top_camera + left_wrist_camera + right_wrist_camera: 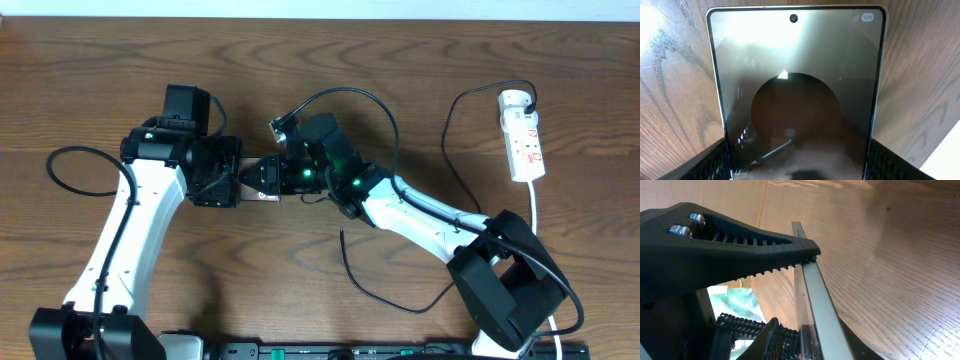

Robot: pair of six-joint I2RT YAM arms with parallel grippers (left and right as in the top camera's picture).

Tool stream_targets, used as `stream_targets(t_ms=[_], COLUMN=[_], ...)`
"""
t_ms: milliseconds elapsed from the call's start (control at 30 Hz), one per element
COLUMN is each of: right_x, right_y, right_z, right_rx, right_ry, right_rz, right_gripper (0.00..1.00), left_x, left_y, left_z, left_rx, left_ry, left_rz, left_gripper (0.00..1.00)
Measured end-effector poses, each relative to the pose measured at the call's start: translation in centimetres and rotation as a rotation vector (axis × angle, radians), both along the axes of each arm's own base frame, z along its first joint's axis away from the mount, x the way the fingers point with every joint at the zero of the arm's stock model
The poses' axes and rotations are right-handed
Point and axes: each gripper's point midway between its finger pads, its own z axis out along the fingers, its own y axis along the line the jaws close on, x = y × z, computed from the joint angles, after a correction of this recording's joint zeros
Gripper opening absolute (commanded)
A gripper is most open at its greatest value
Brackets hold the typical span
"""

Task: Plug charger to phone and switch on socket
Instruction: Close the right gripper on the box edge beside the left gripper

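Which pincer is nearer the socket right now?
Right. The right pincer is at the phone end facing the socket; the left pincer holds the far end. Both are far off.

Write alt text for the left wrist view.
A phone fills the frame, its lower edges held between the left gripper's black ribbed fingers. Its glossy bronze screen shows a dark round shape and a punch-hole camera at the top; wooden table lies behind.

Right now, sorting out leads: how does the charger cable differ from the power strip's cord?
The charger cable is thin and black; the power strip's cord is thick and white. The cable wanders in loops; the cord runs nearly straight toward the near edge. Both meet the power strip.
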Motion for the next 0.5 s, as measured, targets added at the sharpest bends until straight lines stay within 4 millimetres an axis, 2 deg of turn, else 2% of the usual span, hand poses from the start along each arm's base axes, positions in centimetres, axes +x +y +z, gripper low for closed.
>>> stream_targets(t_ms=[100,500], right_x=[0.02,0.12], right_y=[-0.01,-0.06], right_z=[0.02,-0.10], right_rx=[0.000,-0.005], right_ry=[0.000,0.001], right_rz=[-0.001,-0.009], right_gripper=[0.19,0.06], left_x=[0.00,0.01], left_y=[0.00,0.05], left_z=[0.00,-0.01], left_rx=[0.000,0.003], left_ry=[0.000,0.000], left_rz=[0.000,0.001], left_gripper=[0.07,0.07])
